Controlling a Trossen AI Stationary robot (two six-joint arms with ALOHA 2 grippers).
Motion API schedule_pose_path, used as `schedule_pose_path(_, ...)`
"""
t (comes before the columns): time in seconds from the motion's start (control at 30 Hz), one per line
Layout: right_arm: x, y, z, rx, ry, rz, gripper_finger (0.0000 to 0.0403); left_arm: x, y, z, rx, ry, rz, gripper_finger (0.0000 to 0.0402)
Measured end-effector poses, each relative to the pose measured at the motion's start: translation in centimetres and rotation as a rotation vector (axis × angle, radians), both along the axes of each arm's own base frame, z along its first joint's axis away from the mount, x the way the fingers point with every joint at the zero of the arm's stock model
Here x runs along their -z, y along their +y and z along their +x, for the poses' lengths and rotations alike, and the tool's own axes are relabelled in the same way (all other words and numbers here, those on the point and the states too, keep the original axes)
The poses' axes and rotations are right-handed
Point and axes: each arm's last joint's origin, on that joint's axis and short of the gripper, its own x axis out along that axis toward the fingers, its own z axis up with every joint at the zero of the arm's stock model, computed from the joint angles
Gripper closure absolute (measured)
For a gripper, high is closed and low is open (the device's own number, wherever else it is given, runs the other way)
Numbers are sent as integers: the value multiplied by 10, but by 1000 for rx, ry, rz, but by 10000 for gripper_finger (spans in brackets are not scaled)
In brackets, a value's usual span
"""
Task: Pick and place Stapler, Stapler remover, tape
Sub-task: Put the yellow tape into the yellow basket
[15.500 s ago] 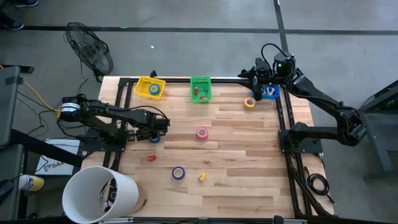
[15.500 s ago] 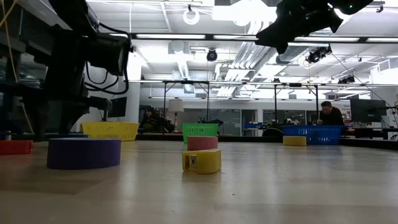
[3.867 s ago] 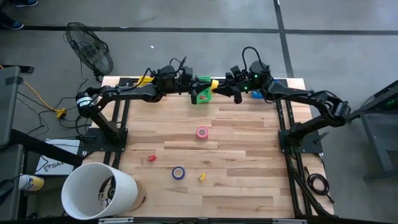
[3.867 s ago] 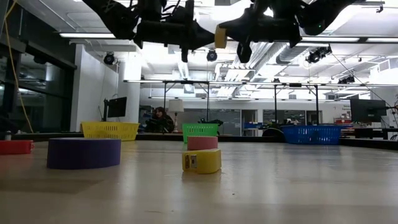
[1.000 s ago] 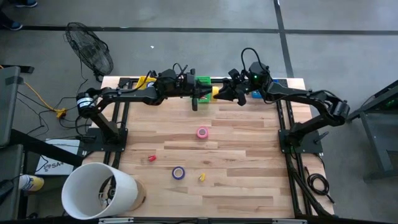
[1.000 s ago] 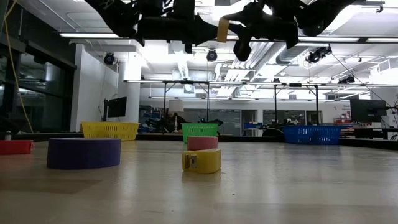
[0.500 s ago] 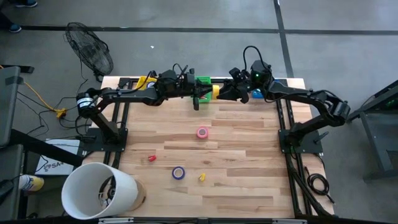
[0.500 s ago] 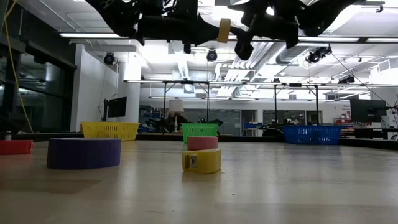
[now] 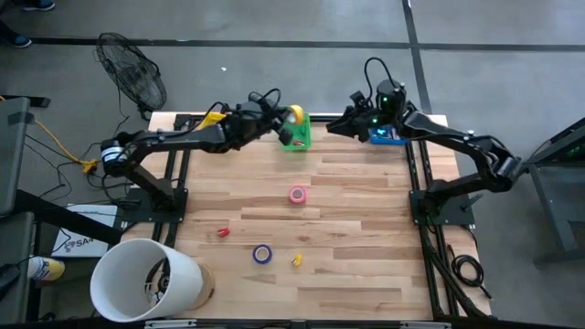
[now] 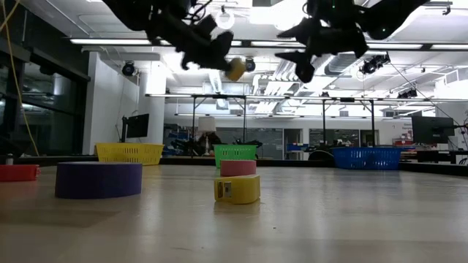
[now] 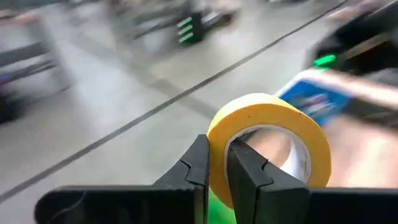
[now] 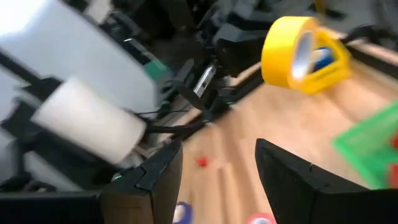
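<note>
Wooden tabletop (image 9: 366,228) carries pink tape (image 9: 297,194); left pincer (image 9: 285,117) clamps yellow tape (image 9: 295,115); right pincer (image 9: 336,125) gapes.

I see a yellow ring-shaped tape roll (image 11: 270,146) with a pale inner face, a pink tape roll (image 9: 297,194), a purple one (image 9: 262,254), a small red piece (image 9: 222,233), a green mesh basket (image 9: 298,136), a blue basket (image 9: 388,139), and a light striped wooden tabletop (image 9: 356,228).

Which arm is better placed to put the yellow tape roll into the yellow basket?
Left. The left gripper holds the yellow tape roll, and the yellow basket is on its side; the right gripper is open and empty.
</note>
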Motion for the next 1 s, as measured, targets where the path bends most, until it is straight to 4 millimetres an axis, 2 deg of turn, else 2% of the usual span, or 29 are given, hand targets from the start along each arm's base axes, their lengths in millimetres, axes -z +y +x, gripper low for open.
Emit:
schedule_pose_path(0.23, 7, -6, -10, 105, 83, -23, 210, 17, 4, -18, -367, 178, -51, 360)
schedule_pose_path(0.43, 9, -7, -11, 102, 99, -35, 210, 36, 19, -39, -608, 181, -203, 365)
schedule_pose_path(0.73, 11, -6, -12, 89, 114, -64, 210, 54, 47, -82, -957, 29, -465, 373)
schedule_pose_path(1.0, 12, -6, -12, 75, 115, -115, 210, 60, 52, -98, -1169, -179, -570, 371)
